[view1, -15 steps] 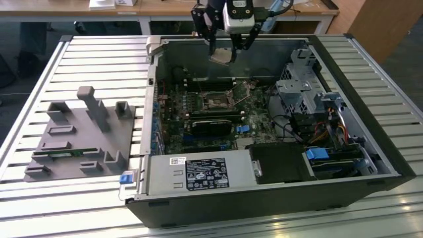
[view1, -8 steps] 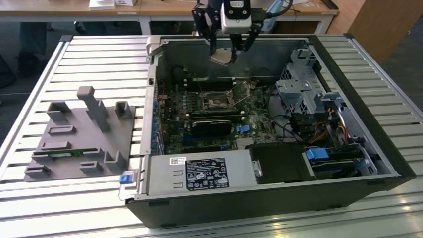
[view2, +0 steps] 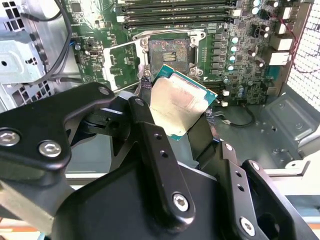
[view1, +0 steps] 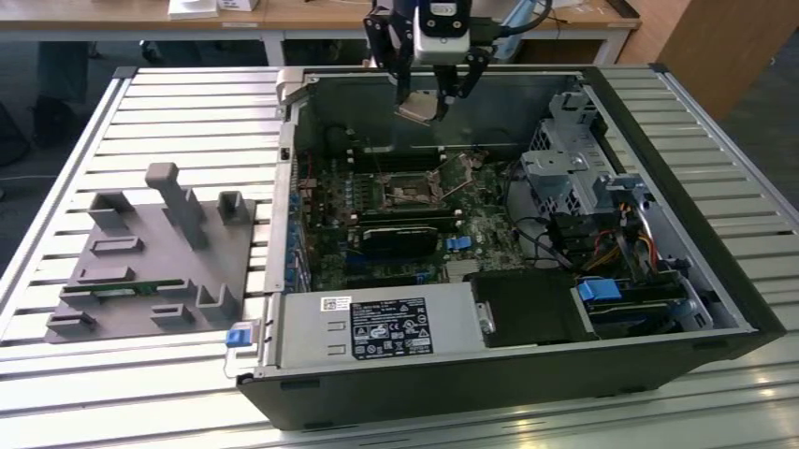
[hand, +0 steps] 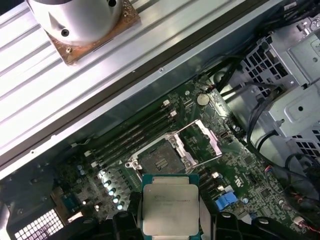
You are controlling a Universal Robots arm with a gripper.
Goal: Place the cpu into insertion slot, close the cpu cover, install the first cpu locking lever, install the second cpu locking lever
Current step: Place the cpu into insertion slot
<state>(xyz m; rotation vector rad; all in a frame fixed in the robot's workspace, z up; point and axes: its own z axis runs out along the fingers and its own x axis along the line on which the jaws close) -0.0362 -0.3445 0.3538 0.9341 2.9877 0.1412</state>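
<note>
My gripper (view1: 431, 94) hangs over the far side of the open computer case, shut on the cpu (view1: 418, 111), a flat square chip with a silvery top, held tilted between the two fingers. In both wrist views the cpu (view2: 175, 95) (hand: 170, 197) sits clamped by its edges above the motherboard. The insertion slot (view1: 410, 195) (view2: 169, 51) (hand: 161, 161) lies bare below it, dark in the centre, with a gap between chip and socket. The cpu cover (view2: 120, 62) (hand: 202, 142) is swung open beside the socket.
A long black module (view1: 406, 236) lies just in front of the socket. The drive cage (view1: 574, 178) and cables fill the exterior view's right, the power supply (view1: 374, 327) the near side. A grey parts fixture (view1: 150, 262) stands on the slatted table outside the case.
</note>
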